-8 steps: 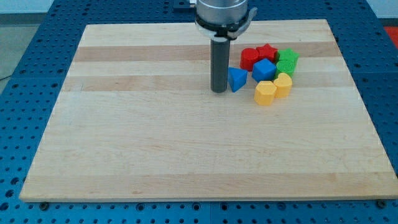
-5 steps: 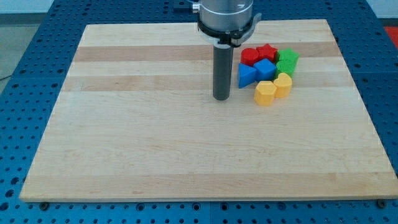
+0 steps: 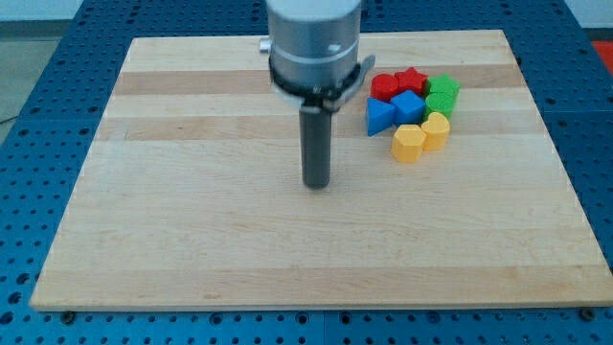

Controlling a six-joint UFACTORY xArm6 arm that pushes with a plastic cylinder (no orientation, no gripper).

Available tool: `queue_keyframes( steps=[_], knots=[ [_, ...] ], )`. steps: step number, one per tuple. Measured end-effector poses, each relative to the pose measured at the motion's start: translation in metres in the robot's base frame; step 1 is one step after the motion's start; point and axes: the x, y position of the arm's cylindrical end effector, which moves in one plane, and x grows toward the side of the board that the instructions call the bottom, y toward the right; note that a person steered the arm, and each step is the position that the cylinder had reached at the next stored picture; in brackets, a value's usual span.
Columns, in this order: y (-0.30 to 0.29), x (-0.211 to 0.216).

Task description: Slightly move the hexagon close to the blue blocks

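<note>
The yellow hexagon (image 3: 408,144) sits at the lower edge of a tight cluster at the view's upper right. It touches the blue cube (image 3: 409,106) above it and sits just right of the blue triangle (image 3: 379,116). A second yellow block (image 3: 435,130) rests against the hexagon's right side. My tip (image 3: 316,184) stands on the board to the left of and below the cluster, apart from every block.
Two red blocks, a cylinder (image 3: 385,86) and a star (image 3: 411,80), and two green blocks (image 3: 442,94) form the cluster's upper part. The wooden board (image 3: 192,240) lies on a blue perforated table (image 3: 29,192).
The blue triangle was pushed right against the cluster. My tip has since drawn back to the left and toward the view's bottom, away from the blocks.
</note>
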Motion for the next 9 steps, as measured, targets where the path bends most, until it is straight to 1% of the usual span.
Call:
queue_keyframes(
  steps=[1, 2, 3, 4, 5, 6, 7, 8, 9],
  knots=[
    [0.021, 0.020],
    [0.069, -0.006],
    [0.085, -0.041],
    [0.083, -0.056],
    [0.087, -0.043],
    [0.113, -0.026],
    [0.146, -0.027],
    [0.143, -0.041],
    [0.123, -0.052]
  ],
)
